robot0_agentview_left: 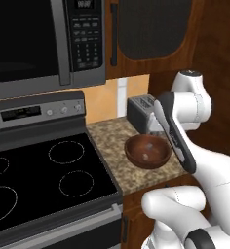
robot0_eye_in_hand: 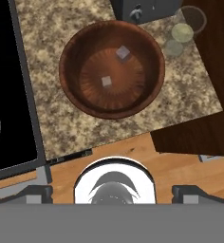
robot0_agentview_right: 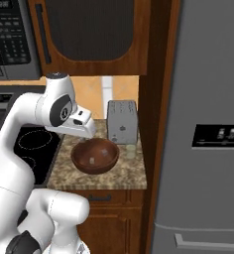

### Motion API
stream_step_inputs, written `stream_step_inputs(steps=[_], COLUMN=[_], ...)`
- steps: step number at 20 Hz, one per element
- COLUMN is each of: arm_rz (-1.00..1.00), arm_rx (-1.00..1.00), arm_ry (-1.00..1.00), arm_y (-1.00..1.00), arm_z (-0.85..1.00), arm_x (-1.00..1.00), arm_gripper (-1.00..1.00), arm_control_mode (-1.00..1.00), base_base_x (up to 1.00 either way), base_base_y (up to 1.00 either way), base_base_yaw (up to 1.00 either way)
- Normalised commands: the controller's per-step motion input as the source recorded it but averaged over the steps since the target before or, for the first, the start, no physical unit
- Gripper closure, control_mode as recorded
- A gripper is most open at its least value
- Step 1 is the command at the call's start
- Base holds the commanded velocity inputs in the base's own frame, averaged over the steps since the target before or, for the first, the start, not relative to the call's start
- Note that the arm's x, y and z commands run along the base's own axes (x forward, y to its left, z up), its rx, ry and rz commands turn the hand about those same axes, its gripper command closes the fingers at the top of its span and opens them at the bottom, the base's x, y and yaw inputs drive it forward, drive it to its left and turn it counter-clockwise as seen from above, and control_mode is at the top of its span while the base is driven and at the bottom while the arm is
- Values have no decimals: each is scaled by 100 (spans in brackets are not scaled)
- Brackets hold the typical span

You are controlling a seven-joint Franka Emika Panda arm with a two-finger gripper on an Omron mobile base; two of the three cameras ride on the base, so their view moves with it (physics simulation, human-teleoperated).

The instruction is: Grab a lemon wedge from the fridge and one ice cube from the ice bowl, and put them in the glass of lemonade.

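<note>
- Two ice cubes (robot0_eye_in_hand: 122, 52) lay inside one ice bowl (robot0_eye_in_hand: 71, 88), apart from each other: in the hand view one sat near the bowl's centre, the other towards one o'clock from it.
- One ice bowl, round and dark reddish-brown, stood on the speckled granite counter (robot0_eye_in_hand: 61, 126), with the cooktop at its nine o'clock in the hand view.
- One glass of lemonade (robot0_eye_in_hand: 182, 32) stood on the same counter, at about two o'clock from the bowl in the hand view, just beside the toaster and near the counter's edge; it was clear and hard to make out.
- One silver two-slot toaster (robot0_agentview_right: 122, 121) stood upright behind the bowl, at one o'clock from it in the right base view.
- One grey fridge (robot0_agentview_right: 208, 89) filled the right of the right base view, at three o'clock from the counter, doors closed, with one black dispenser panel (robot0_agentview_right: 218, 135).
- One black cooktop (robot0_agentview_left: 44, 175) showed four ring markings in the left base view, under one microwave (robot0_agentview_left: 39, 44).
- One gripper (robot0_eye_in_hand: 112, 192) hung above the counter's front edge, at six o'clock from the bowl in the hand view; its two finger tips (robot0_eye_in_hand: 38, 193) stood spread as wide as they go, with nothing between them.
</note>
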Motion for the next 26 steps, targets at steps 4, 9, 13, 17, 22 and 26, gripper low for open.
stream_step_inputs(steps=[4, 9, 13, 17, 22, 26], arm_rz=[0, 0, 0, 0, 0, 0], arm_rx=[0, 0, 5, 4, 4, 0], arm_ry=[0, 0, 3, 7, -4, -8], arm_y=[0, 0, -1, -2, 0, 0], arm_z=[0, -4, -50, -63, -92, -46], arm_x=[0, 0, 0, 27, 92, 100], arm_gripper=[-100, -100, -100, -100, -100, -100], arm_control_mode=[100, -100, -100, -100, -100, -100], base_base_x=[31, 18, 0, 0, 0, 0], base_base_y=[18, 0, 0, 0, 0, 0], base_base_yaw=[0, 0, 0, 0, 0, 0])
